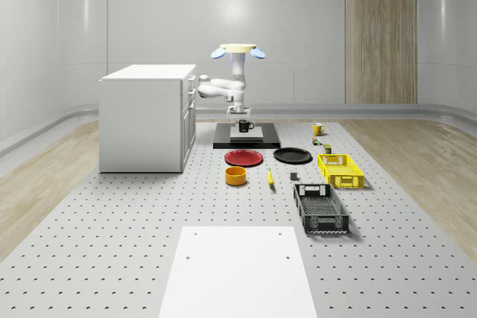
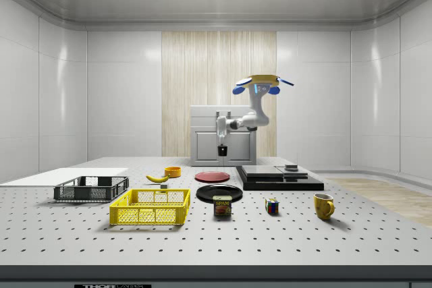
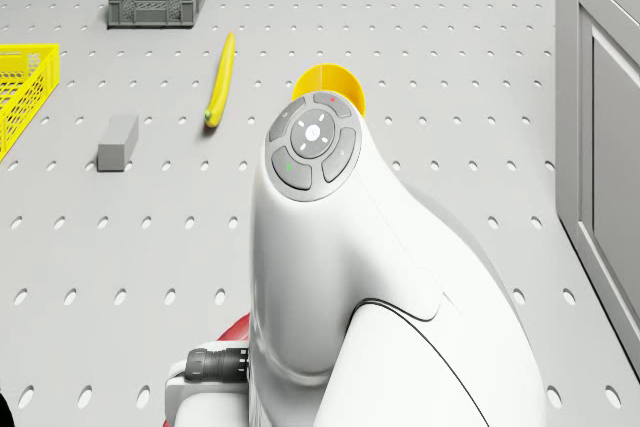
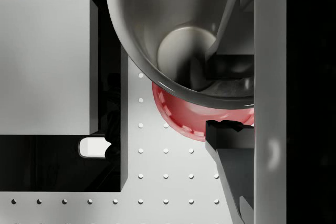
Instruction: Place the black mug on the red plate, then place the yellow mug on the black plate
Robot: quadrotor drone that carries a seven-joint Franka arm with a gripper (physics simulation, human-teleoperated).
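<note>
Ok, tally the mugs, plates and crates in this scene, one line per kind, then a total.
Mugs: 2 (black mug, yellow mug)
Plates: 2 (red plate, black plate)
Crates: 2 (yellow crate, black crate)
Total: 6

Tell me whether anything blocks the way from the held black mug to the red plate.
Nothing visible does. The hand holds the glossy black mug in the air above the dark platform; the round red plate lies bare just beyond.
</note>
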